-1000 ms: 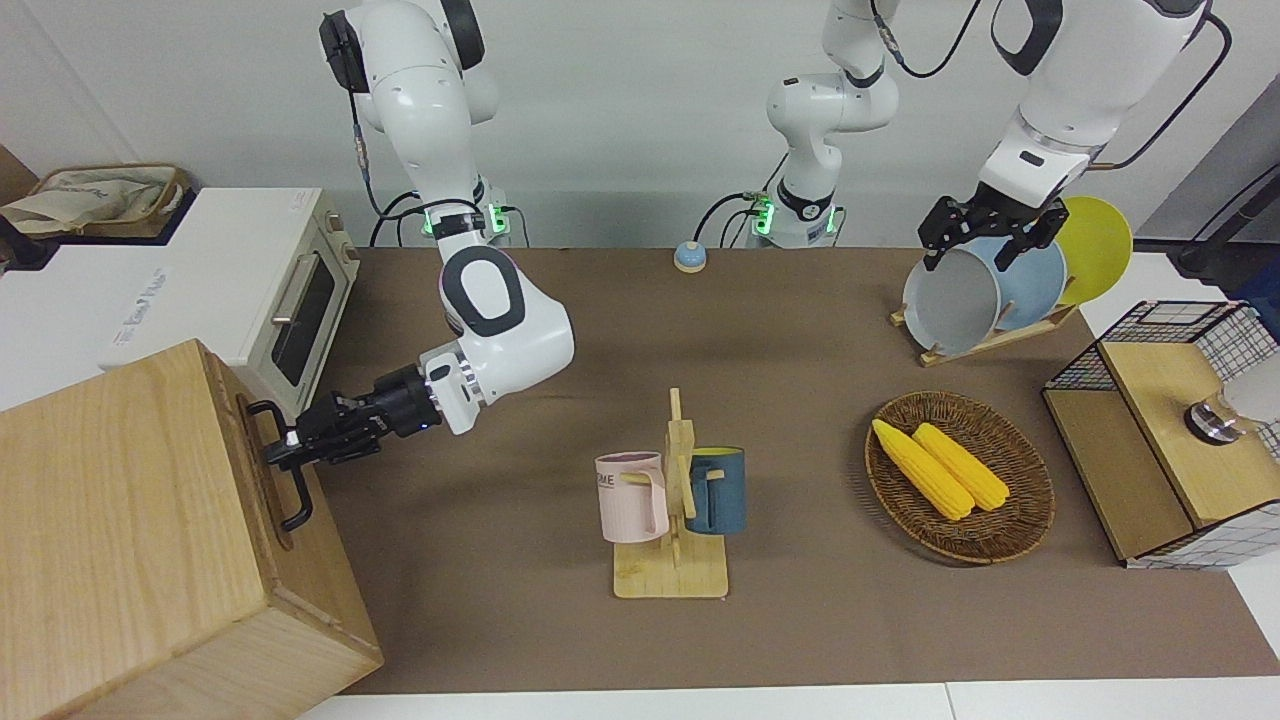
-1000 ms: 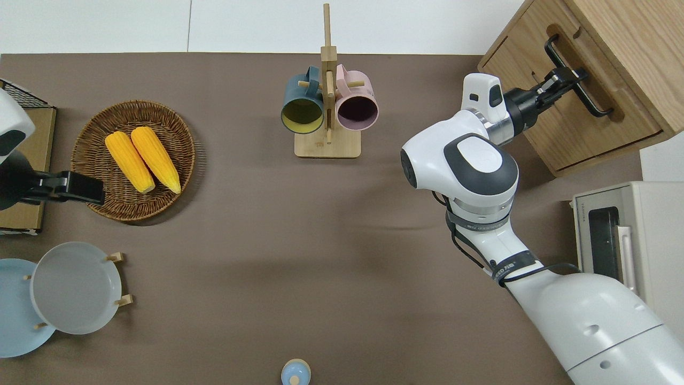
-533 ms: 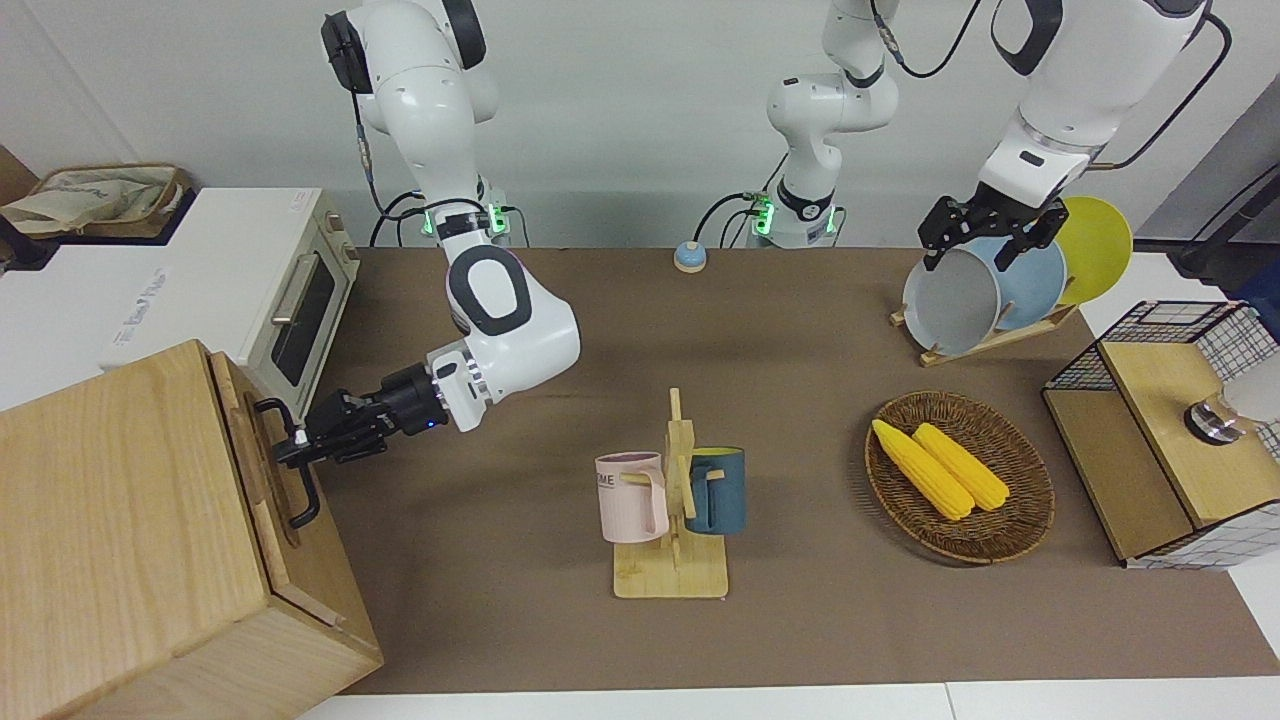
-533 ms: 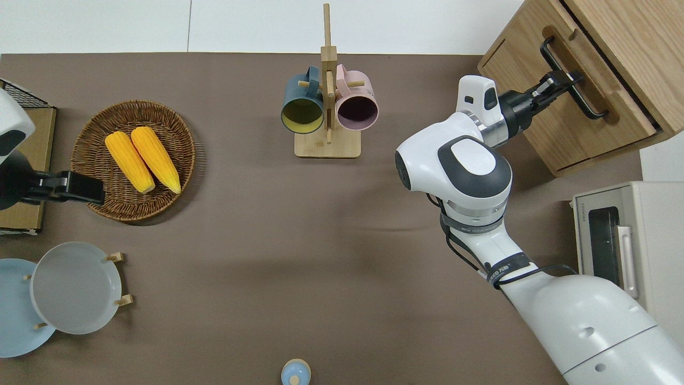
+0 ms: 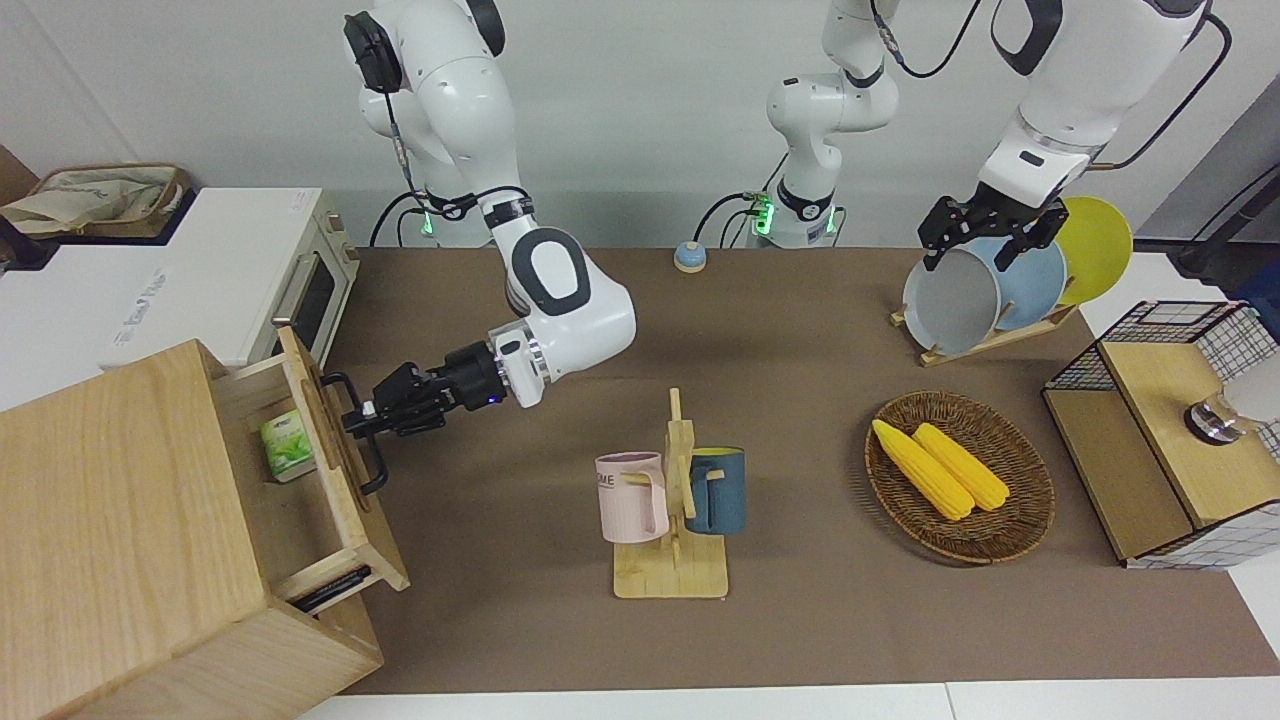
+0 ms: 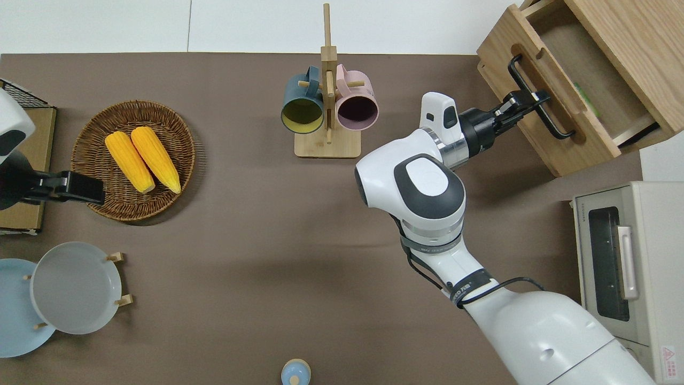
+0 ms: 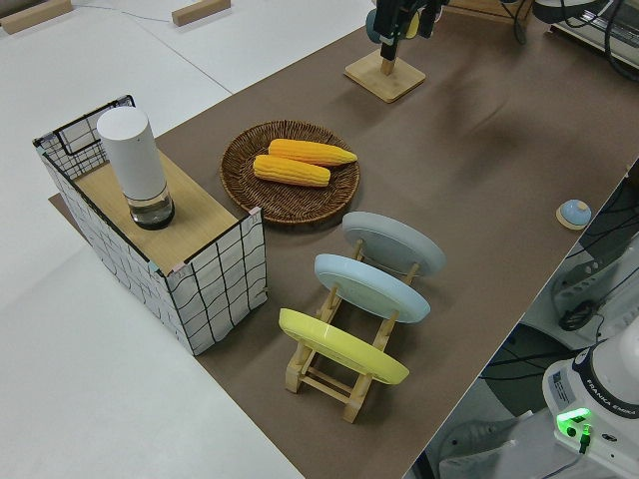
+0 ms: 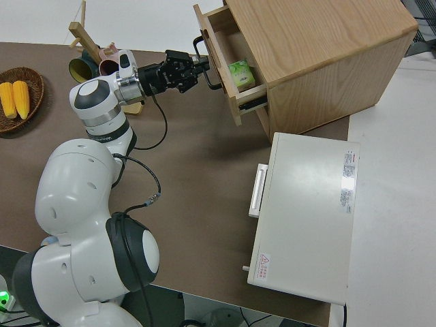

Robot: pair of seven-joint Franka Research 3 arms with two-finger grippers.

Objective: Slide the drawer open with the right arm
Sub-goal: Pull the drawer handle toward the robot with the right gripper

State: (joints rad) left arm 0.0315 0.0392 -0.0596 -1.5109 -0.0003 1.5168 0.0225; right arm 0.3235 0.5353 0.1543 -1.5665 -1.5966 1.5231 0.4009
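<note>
Drawer (image 5: 330,480) pulled partly out of wooden box (image 5: 130,540) at right arm's end of counter (image 5: 800,620), front facing mug rack (image 5: 672,510), long axis across it. Right jaws (image 5: 362,420) clamped on black handle (image 5: 352,432). Small green carton (image 5: 285,447) inside, print unreadable. Left arm parked.

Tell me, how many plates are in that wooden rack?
3, all standing on edge in the rack at the left arm's end of the table: a grey plate nearest the corn basket, a blue plate in the middle, and a yellow plate farthest from the basket.
</note>
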